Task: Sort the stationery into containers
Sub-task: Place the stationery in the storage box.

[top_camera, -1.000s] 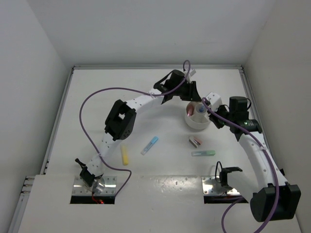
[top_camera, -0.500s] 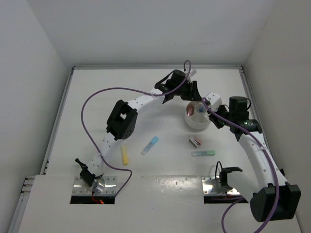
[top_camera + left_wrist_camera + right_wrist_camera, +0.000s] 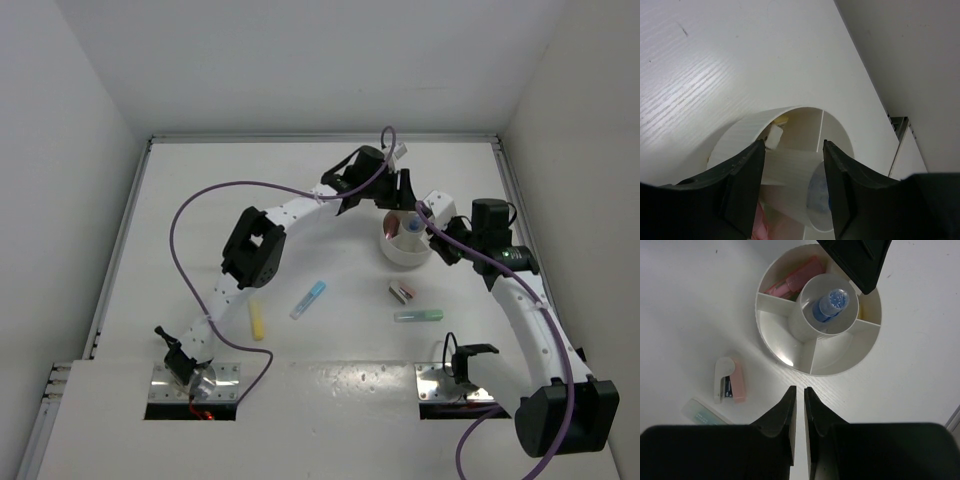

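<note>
the white round dish (image 3: pixel 405 256) stands on the surface (image 3: pixel 330 350) in the upper right part of the top view. the left end effector (image 3: pixel 403 193) hangs over the far rim of the dish; its fingers (image 3: pixel 746 185) are apart w/ nothing between them, and in the left wrist view the dish wall shows through the gap. the right end effector (image 3: pixel 799 391) is just beside the dish, at its right side in the top view. it is nearly closed, only a thin slit, and empty.

in the right wrist view the blue-capped bottle (image 3: pixel 830 305) stands in the centre cup. pink items (image 3: pixel 795 276) lie in the upper left compartment, and sth yellow (image 3: pixel 860 315), mostly hidden, is in the right one.

outside the dish, a small pink-white block (image 3: pixel 730 380) and a green stick (image 3: pixel 700 411) lie near each other at the lower left of that view. a blue stick (image 3: pixel 309 299) & a yellow stick (image 3: pixel 256 320) lie further left in the top view, well apart from the dish.
</note>
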Motion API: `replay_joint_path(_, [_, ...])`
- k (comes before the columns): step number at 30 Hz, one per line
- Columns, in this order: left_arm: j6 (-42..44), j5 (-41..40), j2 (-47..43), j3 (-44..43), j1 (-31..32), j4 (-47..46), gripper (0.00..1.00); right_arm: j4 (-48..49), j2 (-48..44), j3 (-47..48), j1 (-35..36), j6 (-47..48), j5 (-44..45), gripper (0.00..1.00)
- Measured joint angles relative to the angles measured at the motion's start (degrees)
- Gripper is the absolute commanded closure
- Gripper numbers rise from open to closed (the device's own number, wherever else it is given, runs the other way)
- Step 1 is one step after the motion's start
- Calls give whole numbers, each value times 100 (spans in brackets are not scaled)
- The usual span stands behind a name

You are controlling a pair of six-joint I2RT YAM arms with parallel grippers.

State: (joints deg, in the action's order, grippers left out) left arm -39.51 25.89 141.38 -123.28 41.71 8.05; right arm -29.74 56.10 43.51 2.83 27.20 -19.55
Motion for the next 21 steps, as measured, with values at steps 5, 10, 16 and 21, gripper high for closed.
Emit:
replay_joint_path(5, [0,7,7,0,0,-2,43,-46,0,0,0,0,-4,88])
replay_joint_path(10, [33,-59,-46,0,-22,4,43,-57,0,0,0,-2,-7,75])
replay_joint_path(16, [232,-531,-986,584,-273,-7,54,-85,-2,0,0,103,-111,30])
replay_joint_path(21, [483,-940,-2492,1589,-717,-146,100,-570,59,11,0,601,-693,53])
